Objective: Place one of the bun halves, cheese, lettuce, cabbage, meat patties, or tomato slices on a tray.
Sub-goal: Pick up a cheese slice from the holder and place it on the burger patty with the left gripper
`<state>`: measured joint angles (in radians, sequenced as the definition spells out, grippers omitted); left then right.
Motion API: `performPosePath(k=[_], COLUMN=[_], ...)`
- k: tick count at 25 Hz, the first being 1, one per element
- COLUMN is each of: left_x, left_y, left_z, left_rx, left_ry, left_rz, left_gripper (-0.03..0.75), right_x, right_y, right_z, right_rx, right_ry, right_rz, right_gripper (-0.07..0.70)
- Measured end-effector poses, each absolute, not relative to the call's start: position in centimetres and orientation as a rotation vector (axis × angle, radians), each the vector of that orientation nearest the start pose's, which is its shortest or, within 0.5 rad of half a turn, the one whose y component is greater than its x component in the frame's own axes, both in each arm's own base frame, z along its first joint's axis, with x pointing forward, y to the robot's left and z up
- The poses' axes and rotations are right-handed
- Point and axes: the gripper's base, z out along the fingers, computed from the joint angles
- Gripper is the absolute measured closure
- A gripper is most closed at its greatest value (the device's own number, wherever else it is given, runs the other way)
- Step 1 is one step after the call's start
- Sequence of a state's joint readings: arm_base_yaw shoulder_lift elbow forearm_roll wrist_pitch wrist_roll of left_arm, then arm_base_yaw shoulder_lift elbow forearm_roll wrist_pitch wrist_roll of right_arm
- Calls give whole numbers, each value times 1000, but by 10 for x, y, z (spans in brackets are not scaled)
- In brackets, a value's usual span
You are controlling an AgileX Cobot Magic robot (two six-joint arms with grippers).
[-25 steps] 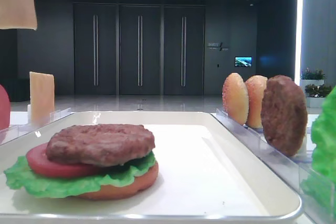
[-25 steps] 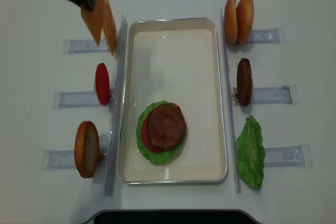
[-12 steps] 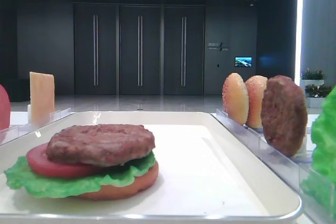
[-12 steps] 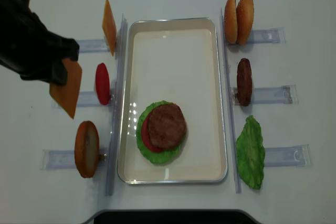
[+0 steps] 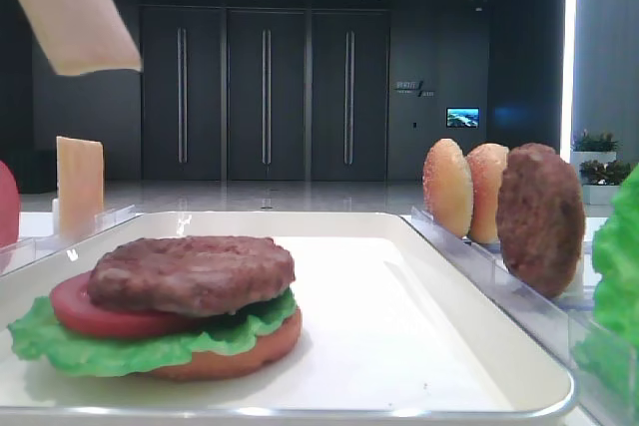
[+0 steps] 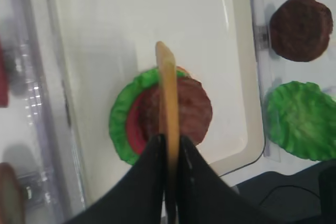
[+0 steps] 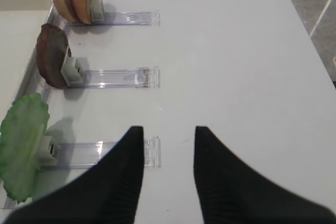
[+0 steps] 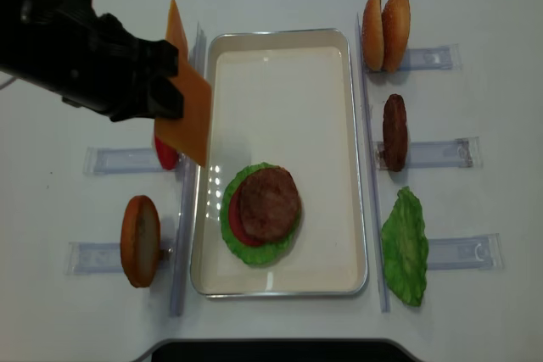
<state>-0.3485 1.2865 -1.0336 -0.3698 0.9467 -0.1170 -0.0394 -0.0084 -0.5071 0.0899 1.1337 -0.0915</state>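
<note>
My left gripper (image 8: 165, 95) is shut on a cheese slice (image 8: 191, 116), held edge-up in the air over the tray's left rim (image 8: 204, 125). In the left wrist view the cheese (image 6: 167, 93) sticks out past the gripper (image 6: 169, 140), above a stack on the white tray (image 6: 131, 24). That stack is a meat patty (image 8: 269, 203) on tomato, lettuce (image 8: 231, 235) and a flat bun half. The low view shows the held cheese (image 5: 70, 12) at top left. A second cheese slice (image 8: 175, 27) stands in its holder. My right gripper (image 7: 168, 132) hangs open over bare table.
Right of the tray, two bun halves (image 8: 386, 31), a patty (image 8: 394, 131) and a lettuce leaf (image 8: 405, 246) stand in clear holder strips. On the left are a tomato slice (image 8: 165, 157), partly behind the cheese, and a bun half (image 8: 140, 241).
The left arm has carried the cheese from the back left corner, out over the left table, then right to the tray's left rim. Everything else is still.
</note>
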Motion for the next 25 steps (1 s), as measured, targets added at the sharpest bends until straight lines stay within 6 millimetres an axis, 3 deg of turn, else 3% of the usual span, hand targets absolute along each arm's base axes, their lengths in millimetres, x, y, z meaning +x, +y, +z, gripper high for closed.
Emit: performPosePath(k=[6,9,15,25], left_x=[220,218,215,203], left_y=[-164,-180,-188,-181], left_z=[278,269,252,220], left_rx=[286,348,400,398], left_ry=[2700,2691,2684,2689], left_rz=[-737,-758,-838,-852], left_gripper=[688,688,688,688], right_x=[-10,-10,-10,-10], right_y=[8,8,8,8], right_z=[274,274,274,274], right_rx=[-64,-64,-64,-63], right_ry=[2097,2097,2097,2097], right_rz=[30,30,30,30], right_gripper=[402,402,402,402])
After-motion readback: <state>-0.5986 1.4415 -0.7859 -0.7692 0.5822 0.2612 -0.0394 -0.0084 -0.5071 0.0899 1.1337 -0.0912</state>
